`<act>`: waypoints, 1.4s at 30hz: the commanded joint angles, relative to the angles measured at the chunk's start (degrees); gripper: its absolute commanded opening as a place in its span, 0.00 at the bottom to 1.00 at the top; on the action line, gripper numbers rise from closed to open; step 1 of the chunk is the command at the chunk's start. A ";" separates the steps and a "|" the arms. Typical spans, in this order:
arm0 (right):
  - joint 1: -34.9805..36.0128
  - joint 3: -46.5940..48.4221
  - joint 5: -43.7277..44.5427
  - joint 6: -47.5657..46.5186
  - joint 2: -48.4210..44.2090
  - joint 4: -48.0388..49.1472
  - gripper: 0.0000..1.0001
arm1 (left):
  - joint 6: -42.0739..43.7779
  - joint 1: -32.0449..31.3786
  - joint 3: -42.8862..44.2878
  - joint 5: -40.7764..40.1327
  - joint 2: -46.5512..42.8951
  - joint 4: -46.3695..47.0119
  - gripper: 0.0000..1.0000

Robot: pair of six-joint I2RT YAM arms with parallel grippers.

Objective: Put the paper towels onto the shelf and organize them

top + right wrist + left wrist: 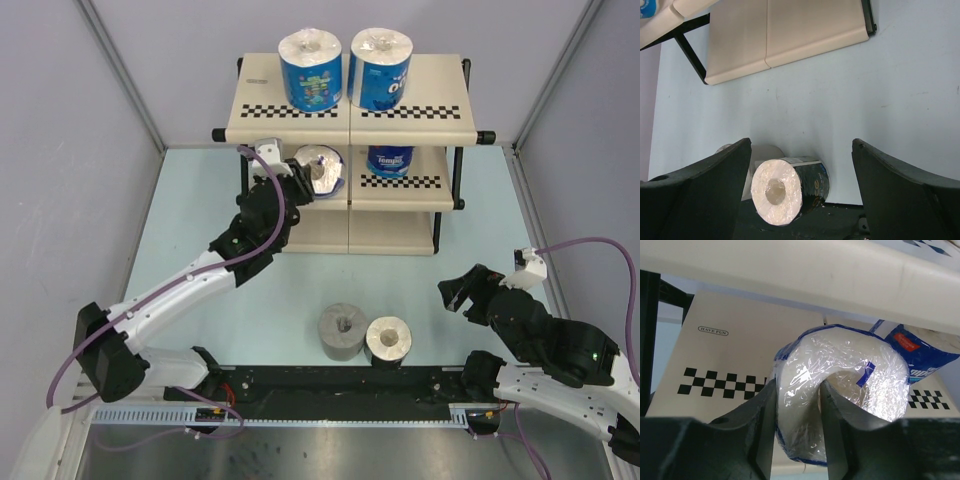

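While the overhead view makes things look roomy, the left wrist cam says otherwise. The left gripper [797, 410] is clamped on a blue-wrapped roll [840, 365], the edge of a shelf [440, 90] board hangs right above it, and a second blue roll [920, 352] sits just beside it on the right. From above, the held roll [323, 168] is at the front lip of the middle tier's left half, with its core facing out. Only the top cam catches two more blue rolls [311, 68] [380, 67], upright and side by side on the top tier. The right gripper [458, 293] hangs over the right side of the table [400, 290] with its jaws spread wide, gripping nothing. Its own cam shows the grey roll [762, 152] and dark-wrapped roll [777, 190] touching, near the black rail [330, 385] at the near edge. A wide stretch of table lies between them and the shelf's bottom board.
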 commanded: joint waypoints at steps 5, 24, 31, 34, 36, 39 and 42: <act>-0.24 1.42 1.50 0.37 -0.11 0.09 0.87 | -0.24 0.39 1.42 -1.37 1.71 5.95 0.57; -0.24 1.33 1.94 -0.41 -0.03 1.49 0.87 | -2.79 0.39 -3.66 0.56 -5.66 2.35 0.88; -0.15 1.42 3.52 -7.62 4.62 14.31 0.82 | -6.30 0.39 -12.10 4.59 -14.01 2.61 0.97; -0.15 1.16 6.24 -11.92 9.28 22.74 0.82 | -7.01 0.91 -14.83 8.01 -15.34 5.50 0.98; -0.76 0.63 8.35 -14.56 12.78 29.25 0.88 | -9.81 2.32 -15.54 11.71 -14.99 5.34 0.98; -3.57 -0.51 8.10 -18.26 16.22 38.74 0.81 | -14.82 5.74 -15.72 16.90 -14.20 4.29 0.98; -8.91 -2.96 4.34 -19.22 17.37 47.79 0.71 | -18.43 9.17 -17.21 21.64 -14.37 6.04 0.98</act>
